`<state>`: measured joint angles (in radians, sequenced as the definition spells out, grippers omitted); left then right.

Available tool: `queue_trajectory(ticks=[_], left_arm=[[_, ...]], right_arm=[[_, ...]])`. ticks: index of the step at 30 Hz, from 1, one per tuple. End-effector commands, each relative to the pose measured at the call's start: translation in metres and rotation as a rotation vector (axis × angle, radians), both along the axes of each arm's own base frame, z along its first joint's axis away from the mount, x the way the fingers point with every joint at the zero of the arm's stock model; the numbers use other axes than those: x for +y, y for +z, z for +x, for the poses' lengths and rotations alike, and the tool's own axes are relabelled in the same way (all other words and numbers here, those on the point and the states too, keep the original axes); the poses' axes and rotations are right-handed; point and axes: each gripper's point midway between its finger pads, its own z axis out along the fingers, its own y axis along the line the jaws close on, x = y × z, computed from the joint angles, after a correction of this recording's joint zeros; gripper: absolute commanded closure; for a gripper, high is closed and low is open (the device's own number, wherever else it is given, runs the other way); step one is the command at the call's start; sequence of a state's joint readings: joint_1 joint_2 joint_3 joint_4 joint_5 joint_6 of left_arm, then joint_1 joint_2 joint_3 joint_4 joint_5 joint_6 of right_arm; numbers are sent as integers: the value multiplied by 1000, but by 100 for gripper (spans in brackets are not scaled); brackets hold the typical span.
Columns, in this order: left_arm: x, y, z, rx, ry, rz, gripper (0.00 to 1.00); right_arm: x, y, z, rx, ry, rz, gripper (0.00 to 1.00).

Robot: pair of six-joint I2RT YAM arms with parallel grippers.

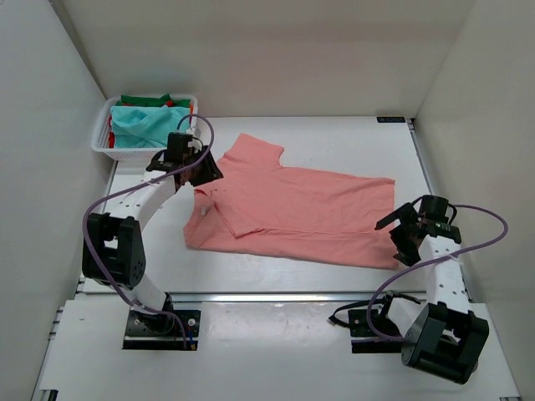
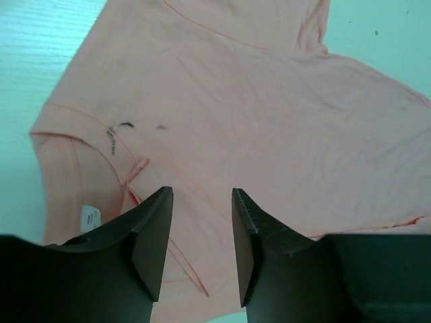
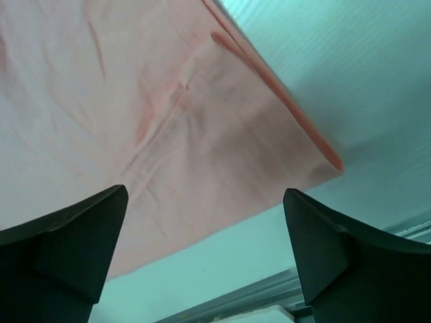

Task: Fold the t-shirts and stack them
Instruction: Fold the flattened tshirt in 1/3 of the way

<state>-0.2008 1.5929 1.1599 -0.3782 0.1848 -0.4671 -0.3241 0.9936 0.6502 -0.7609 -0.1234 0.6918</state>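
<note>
A salmon-pink t-shirt (image 1: 292, 209) lies spread on the table, folded along its length, collar to the left and hem to the right. My left gripper (image 1: 205, 171) hovers over the collar end; in the left wrist view it (image 2: 201, 202) is open and empty above the shirt (image 2: 256, 114) near the neckline. My right gripper (image 1: 401, 234) is wide open and empty over the hem corner; it (image 3: 205, 202) shows above the shirt's edge (image 3: 135, 121) in the right wrist view. Teal (image 1: 146, 124), green (image 1: 146, 100) and red shirts lie in the basket.
A white lattice basket (image 1: 125, 150) stands at the back left corner against the wall. White walls enclose the table on three sides. A metal rail (image 1: 276, 296) runs along the table's near edge, by the arm bases.
</note>
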Motion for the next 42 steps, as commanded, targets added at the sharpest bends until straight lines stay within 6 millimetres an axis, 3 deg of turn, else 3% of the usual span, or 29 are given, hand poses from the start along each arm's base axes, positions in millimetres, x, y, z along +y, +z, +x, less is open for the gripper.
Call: queue_trajectory(ticks=[1, 7, 10, 11, 15, 21, 26, 30, 36, 38, 42], left_arm=[[3, 29, 18, -89, -1, -4, 48], [-1, 7, -21, -25, -60, 40, 51], [4, -38, -64, 83, -69, 92, 52], [7, -44, -69, 102, -54, 108, 54], [9, -83, -100, 203, -41, 171, 56], [11, -114, -135, 348, -35, 225, 58], [9, -137, -181, 448, -45, 227, 59], [11, -142, -206, 466, -27, 206, 59], [33, -139, -240, 454, 70, 186, 63], [30, -125, -241, 408, 95, 140, 66], [45, -109, -238, 355, 193, 125, 68]], right_arm=[[-15, 15, 17, -94, -73, -62, 1], [4, 13, 24, -58, 93, -114, 1], [19, -3, 25, 11, 199, -133, 10], [24, -9, 23, 25, 236, -137, 12], [16, -30, 17, 117, 272, -195, 8], [8, -45, 20, 157, 312, -188, 4], [3, -63, 25, 225, 381, -173, 4], [6, -69, 36, 285, 486, -186, 1], [29, -70, 56, 294, 636, -209, 1], [48, -72, 50, 279, 673, -166, 0], [72, -69, 40, 264, 717, -149, 1]])
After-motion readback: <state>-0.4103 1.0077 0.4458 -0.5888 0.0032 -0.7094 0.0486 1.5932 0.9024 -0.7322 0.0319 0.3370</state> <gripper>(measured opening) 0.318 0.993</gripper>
